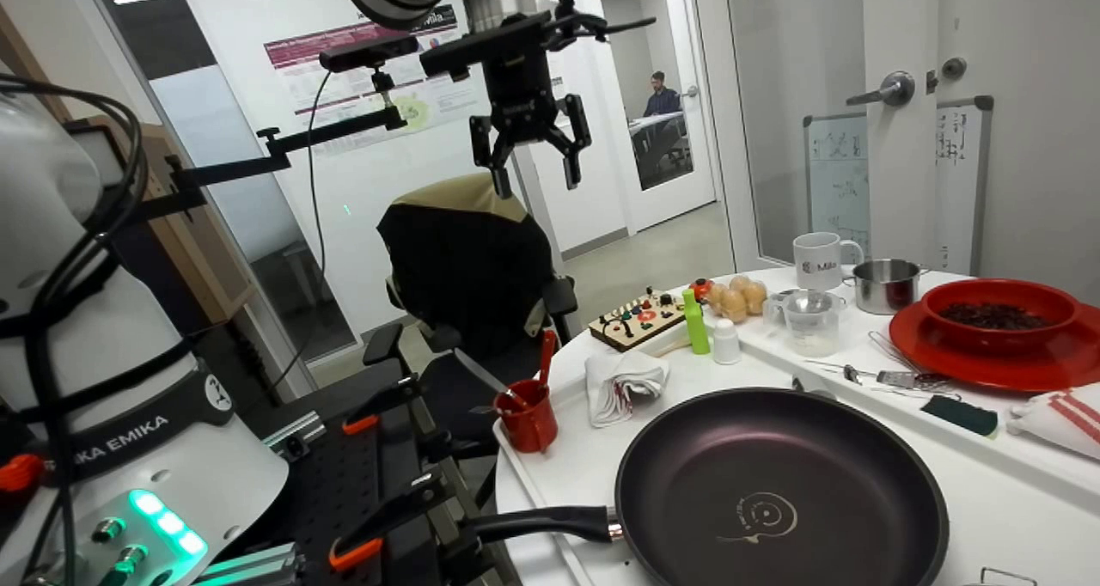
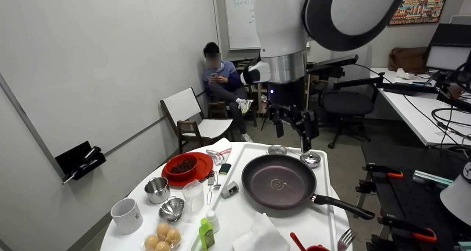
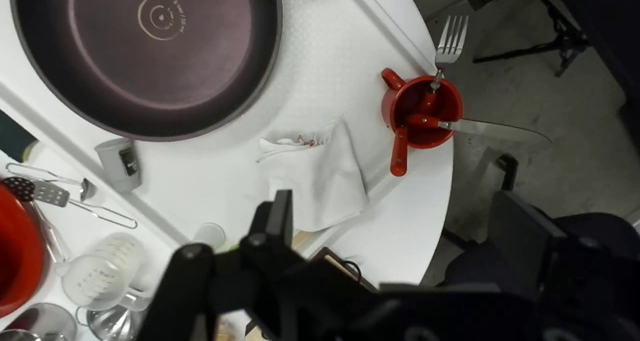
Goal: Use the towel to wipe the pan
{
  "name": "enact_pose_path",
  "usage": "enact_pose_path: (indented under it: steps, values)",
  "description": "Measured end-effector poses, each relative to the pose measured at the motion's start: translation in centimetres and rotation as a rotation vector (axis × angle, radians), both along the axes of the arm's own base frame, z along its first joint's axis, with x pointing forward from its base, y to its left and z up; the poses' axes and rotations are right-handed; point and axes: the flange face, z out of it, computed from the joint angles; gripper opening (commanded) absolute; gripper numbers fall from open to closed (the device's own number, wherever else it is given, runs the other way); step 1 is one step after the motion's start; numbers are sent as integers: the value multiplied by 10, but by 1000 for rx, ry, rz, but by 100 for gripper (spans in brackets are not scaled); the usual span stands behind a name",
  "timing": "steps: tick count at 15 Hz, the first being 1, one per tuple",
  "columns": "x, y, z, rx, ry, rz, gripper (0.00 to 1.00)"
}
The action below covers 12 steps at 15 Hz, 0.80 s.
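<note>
While wide apart and empty, fingers (image 1: 572, 170) above white table (image 3: 405, 236), pan (image 3: 165, 66) and towel (image 3: 320, 181) on tray (image 3: 315, 71), office chair (image 2: 346, 103) beyond.

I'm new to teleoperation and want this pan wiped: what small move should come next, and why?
Probably lower the gripper toward the white towel on the tray: its jaws stand open and hold nothing, and the towel lies apart from the pan it should wipe.
</note>
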Motion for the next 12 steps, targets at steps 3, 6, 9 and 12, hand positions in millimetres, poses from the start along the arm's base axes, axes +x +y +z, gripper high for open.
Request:
enact_pose_path:
  steps: [3,6,9,12]
  values:
    - [5,11,-27,-61,-6,83,99]
    - [12,9,-46,-115,-19,92,100]
    - [18,3,-46,-119,-25,74,100]
    - [19,3,-45,-118,-29,73,100]
